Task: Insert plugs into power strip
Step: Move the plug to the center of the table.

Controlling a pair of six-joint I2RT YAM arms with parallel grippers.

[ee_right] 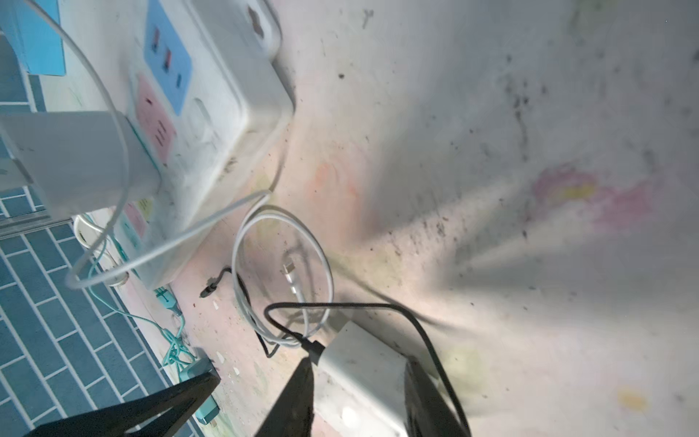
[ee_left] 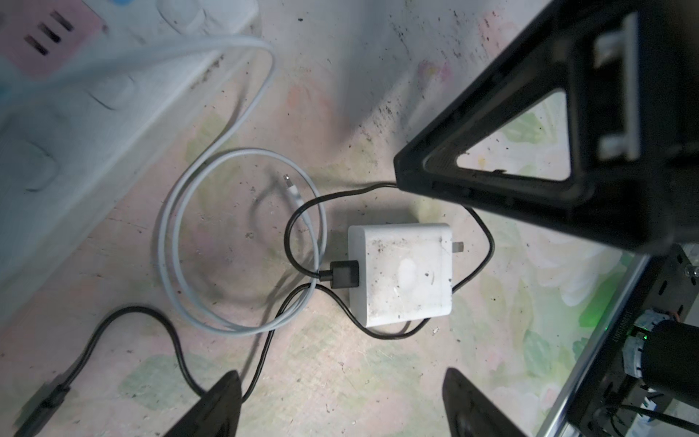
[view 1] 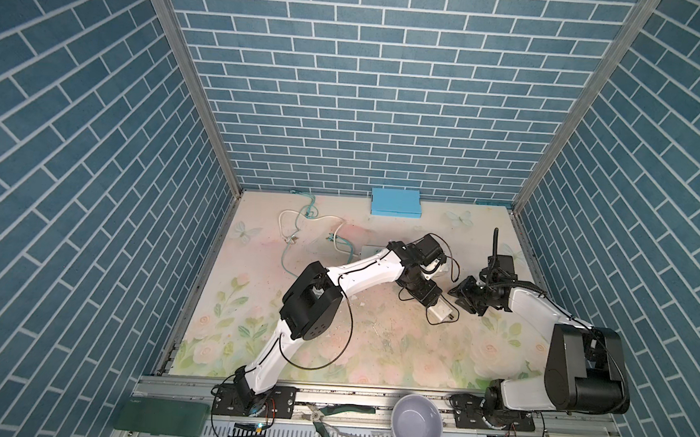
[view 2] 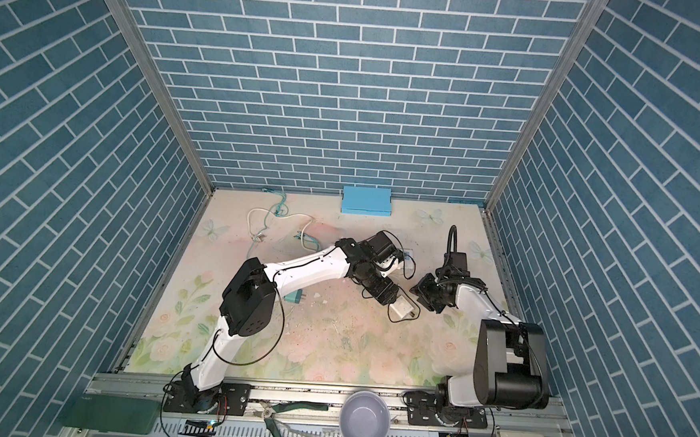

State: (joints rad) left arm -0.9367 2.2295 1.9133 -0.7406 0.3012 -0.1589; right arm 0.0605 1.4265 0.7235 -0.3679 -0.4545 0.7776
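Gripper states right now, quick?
Left gripper: open, empty, over the white plug.
Right gripper: narrowly open, holding nothing.

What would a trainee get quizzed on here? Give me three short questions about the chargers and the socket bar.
1. Pick one: the loose white plug has a cable of which colour? A black, B teal, C yellow.
2. True or false: the left gripper is clamped on that plug.
3. Fill in: a second white plug stands in the power strip beside a pink socket face; the face after that is ____.
Key: 1 A; 2 false, its jaws hang open above the plug; 3 blue.
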